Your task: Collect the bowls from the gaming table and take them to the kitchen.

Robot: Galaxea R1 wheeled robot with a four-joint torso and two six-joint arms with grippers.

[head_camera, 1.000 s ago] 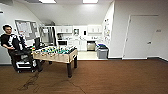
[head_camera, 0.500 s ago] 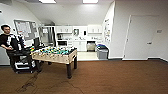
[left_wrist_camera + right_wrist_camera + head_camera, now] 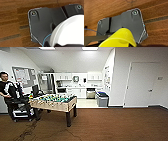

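Note:
The white bowl (image 3: 70, 31) hangs close under my left wrist, above brown carpet, and my left gripper (image 3: 68, 45) is shut on its rim. In the right wrist view the orange bowl (image 3: 120, 38), looking yellow here, sits just as close over the carpet with my right gripper (image 3: 125, 44) shut on it. The kitchen (image 3: 75, 88), with white cabinets and a white worktop, lies straight ahead at the far end of the room in the head view. The air-hockey gaming table is out of view.
A green-field foosball table (image 3: 53, 102) stands ahead on the left. Behind it a person (image 3: 8, 92) stands at a dark cart (image 3: 21, 113). A grey bin (image 3: 102, 99) stands by the kitchen entrance. A white door (image 3: 141, 84) is in the right wall. Cables (image 3: 30, 130) trail over the carpet.
The head view has shifted only slightly; the foosball table and the kitchen keep nearly the same places.

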